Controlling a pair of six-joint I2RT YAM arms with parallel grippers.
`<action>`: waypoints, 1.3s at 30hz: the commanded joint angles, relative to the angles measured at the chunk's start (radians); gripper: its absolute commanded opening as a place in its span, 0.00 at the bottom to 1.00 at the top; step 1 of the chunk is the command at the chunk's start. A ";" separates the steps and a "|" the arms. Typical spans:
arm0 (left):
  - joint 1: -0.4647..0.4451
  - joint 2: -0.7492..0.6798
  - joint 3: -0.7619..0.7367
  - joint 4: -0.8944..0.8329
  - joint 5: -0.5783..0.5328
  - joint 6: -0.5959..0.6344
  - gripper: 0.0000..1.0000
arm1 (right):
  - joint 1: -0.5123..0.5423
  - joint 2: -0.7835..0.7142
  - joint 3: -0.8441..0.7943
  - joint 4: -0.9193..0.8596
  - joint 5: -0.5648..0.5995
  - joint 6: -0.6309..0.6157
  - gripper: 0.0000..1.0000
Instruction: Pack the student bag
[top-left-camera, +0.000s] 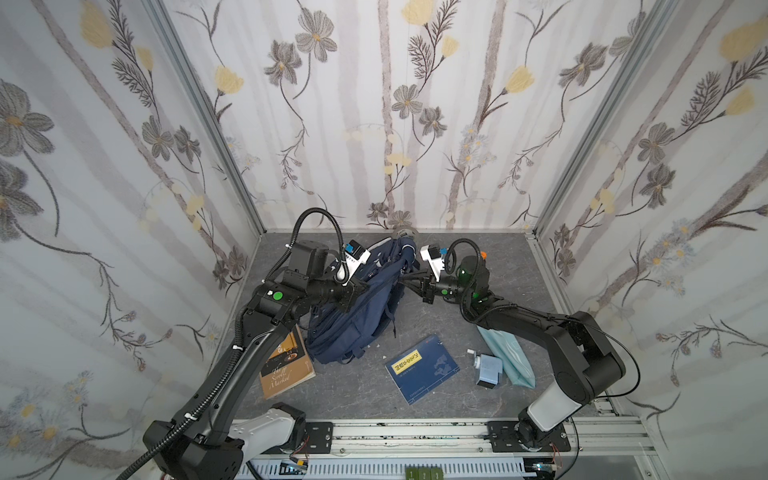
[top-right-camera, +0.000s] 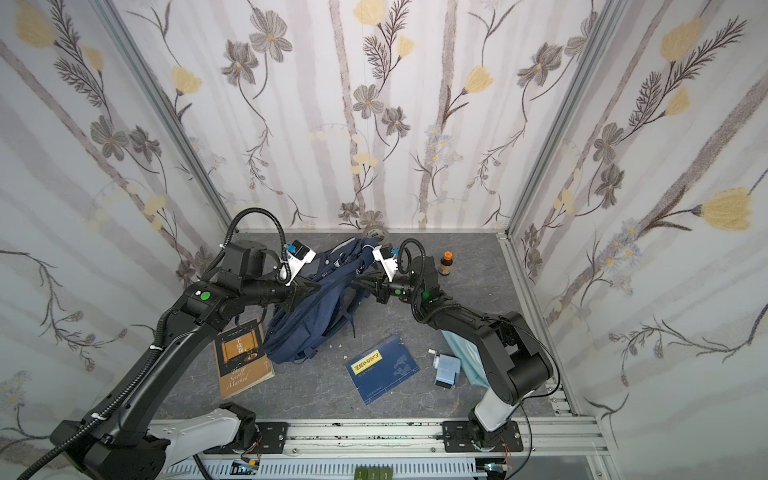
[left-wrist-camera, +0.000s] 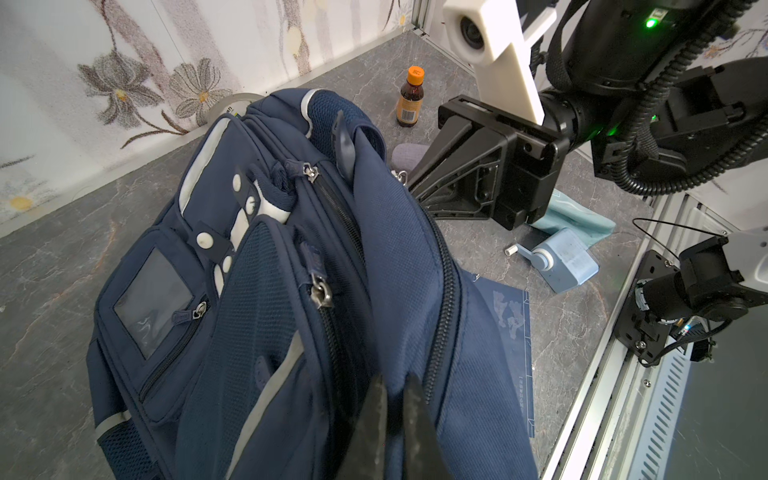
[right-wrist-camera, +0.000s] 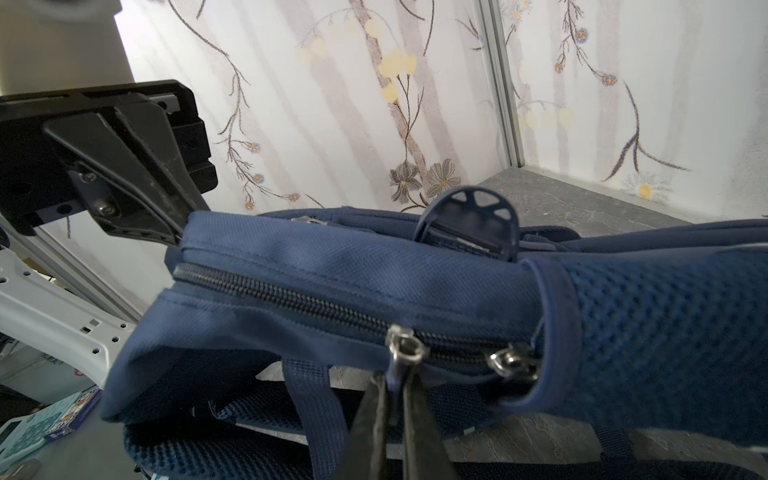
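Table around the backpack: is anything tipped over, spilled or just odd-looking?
The pale blue pump bottle lies on its side beside the teal pouch, while the brown bottle stands upright. A few white scraps dot the table by the student bag. No spill shows.

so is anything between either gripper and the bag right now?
Nothing visible. The left gripper is clamped on fabric of the student bag beside its main zip; the right gripper pinches a zipper pull on it.

student bag mid-table, book left, booklet right, perhaps tape roll behind
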 joint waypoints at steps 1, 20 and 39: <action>0.000 -0.005 0.003 0.094 0.002 -0.001 0.00 | 0.002 -0.005 -0.001 0.045 0.022 0.012 0.18; -0.001 -0.005 -0.003 0.118 0.006 -0.027 0.00 | 0.001 0.055 -0.010 0.252 0.035 0.168 0.10; -0.028 0.064 -0.002 0.175 -0.308 -0.260 0.00 | 0.015 -0.043 0.273 -0.715 0.214 -0.132 0.00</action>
